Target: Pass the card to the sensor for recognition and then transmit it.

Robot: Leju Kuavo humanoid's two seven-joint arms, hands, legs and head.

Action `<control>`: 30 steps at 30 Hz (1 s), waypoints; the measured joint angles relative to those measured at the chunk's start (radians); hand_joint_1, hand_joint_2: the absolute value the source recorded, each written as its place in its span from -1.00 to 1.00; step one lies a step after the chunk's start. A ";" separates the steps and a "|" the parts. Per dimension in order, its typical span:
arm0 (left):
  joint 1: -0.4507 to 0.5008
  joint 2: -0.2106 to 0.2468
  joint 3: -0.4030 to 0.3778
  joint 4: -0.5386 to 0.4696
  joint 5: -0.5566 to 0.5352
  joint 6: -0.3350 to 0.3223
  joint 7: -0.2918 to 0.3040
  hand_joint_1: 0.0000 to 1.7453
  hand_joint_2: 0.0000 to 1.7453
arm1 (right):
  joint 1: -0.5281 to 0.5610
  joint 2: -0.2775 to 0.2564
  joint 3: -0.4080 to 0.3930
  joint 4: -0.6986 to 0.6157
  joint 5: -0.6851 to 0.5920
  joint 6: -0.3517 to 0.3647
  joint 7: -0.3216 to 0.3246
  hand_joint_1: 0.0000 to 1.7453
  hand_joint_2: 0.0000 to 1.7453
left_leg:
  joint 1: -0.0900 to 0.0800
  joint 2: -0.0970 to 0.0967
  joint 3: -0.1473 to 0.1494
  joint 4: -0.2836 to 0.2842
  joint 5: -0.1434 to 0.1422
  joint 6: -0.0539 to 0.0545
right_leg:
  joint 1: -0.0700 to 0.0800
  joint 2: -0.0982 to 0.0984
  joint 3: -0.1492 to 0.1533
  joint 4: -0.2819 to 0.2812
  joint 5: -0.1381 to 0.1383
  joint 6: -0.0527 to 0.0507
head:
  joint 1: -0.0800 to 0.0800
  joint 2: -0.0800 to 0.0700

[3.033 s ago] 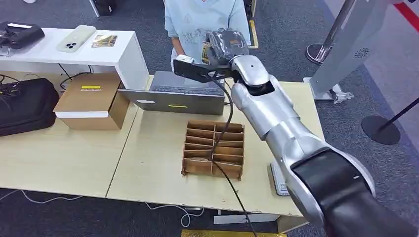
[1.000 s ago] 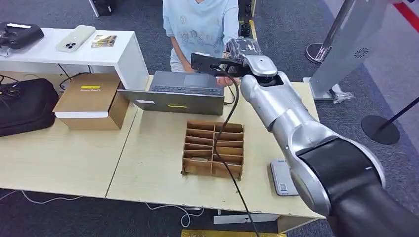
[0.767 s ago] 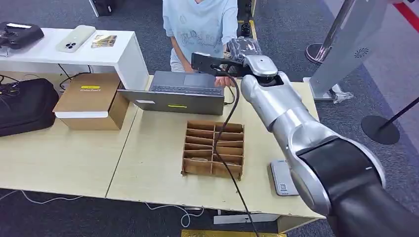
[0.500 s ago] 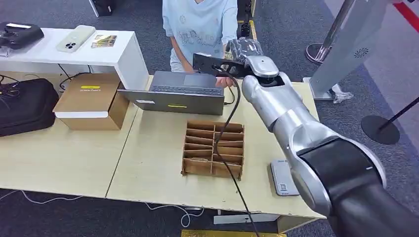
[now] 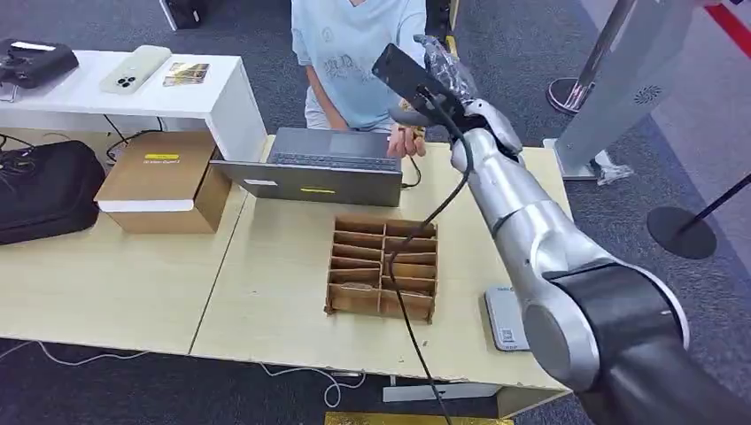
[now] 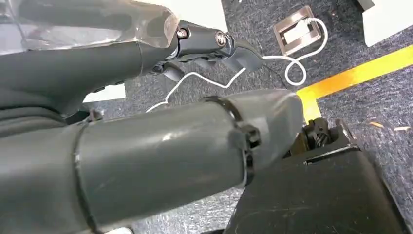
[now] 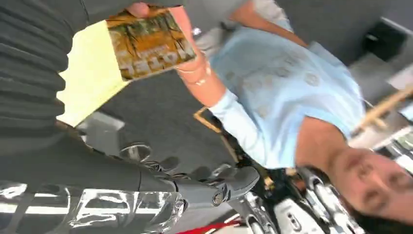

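The right hand (image 5: pixel 443 75) has swung upward since half a second ago: the wrist now tilts back and the dark wrist camera sticks up toward the person (image 5: pixel 359 44), where before the hand lay level over the far edge of the table (image 5: pixel 283 257). The card (image 7: pixel 148 41) is now in the person's hand (image 7: pixel 187 53); in the right wrist view their fingers grip it at its edge, beside the robot's thumb. In the head view that same hand sits just under the robot's wrist, near the laptop (image 5: pixel 323 164).

I take this to mean the handover is done or nearly done. The sensor (image 5: pixel 507 319) lies on the near right of the table, well apart from the card, so the scan step looks finished too.

As for the right hand's grip, its fingers (image 7: pixel 214 183) reach out long and straight, away from the card, with nothing between them. The thumb is next to the card, but I cannot tell whether it touches it. It looks released to me.

The left hand (image 6: pixel 146 146) hangs low over the floor, its fingers (image 6: pixel 214 46) stretched out and empty.
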 joint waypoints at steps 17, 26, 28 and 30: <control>0.033 0.018 0.002 0.000 -0.006 0.027 0.022 -1.00 -1.00 | 0.469 -0.027 -0.073 -0.587 -0.974 0.347 -0.181 -1.00 1.00 | 0.000 -0.001 0.000 0.000 -0.001 0.000 | 0.000 -0.001 0.000 -0.001 0.000 0.000 | 0.000 0.000; 0.055 0.031 0.020 0.000 0.000 0.066 0.043 -1.00 -1.00 | 0.782 -0.070 -0.021 -0.921 -1.097 0.405 -0.144 -1.00 1.00 | 0.000 -0.001 0.000 -0.001 -0.002 0.000 | 0.000 -0.001 0.000 -0.001 -0.002 0.001 | 0.000 0.000; 0.056 0.037 0.030 0.000 0.001 0.088 0.052 -1.00 -1.00 | 0.839 -0.078 -0.020 -0.980 -1.047 0.376 -0.151 -1.00 1.00 | 0.000 -0.001 0.000 -0.001 -0.002 0.000 | 0.000 -0.001 0.000 -0.001 -0.002 0.001 | 0.000 0.000; 0.058 0.042 0.036 0.000 -0.001 0.102 0.058 -1.00 -1.00 | 0.889 -0.085 -0.020 -1.022 -1.018 0.350 -0.153 -1.00 1.00 | 0.000 0.000 0.000 -0.001 -0.002 0.000 | 0.000 -0.001 0.000 -0.001 -0.002 0.001 | 0.000 0.000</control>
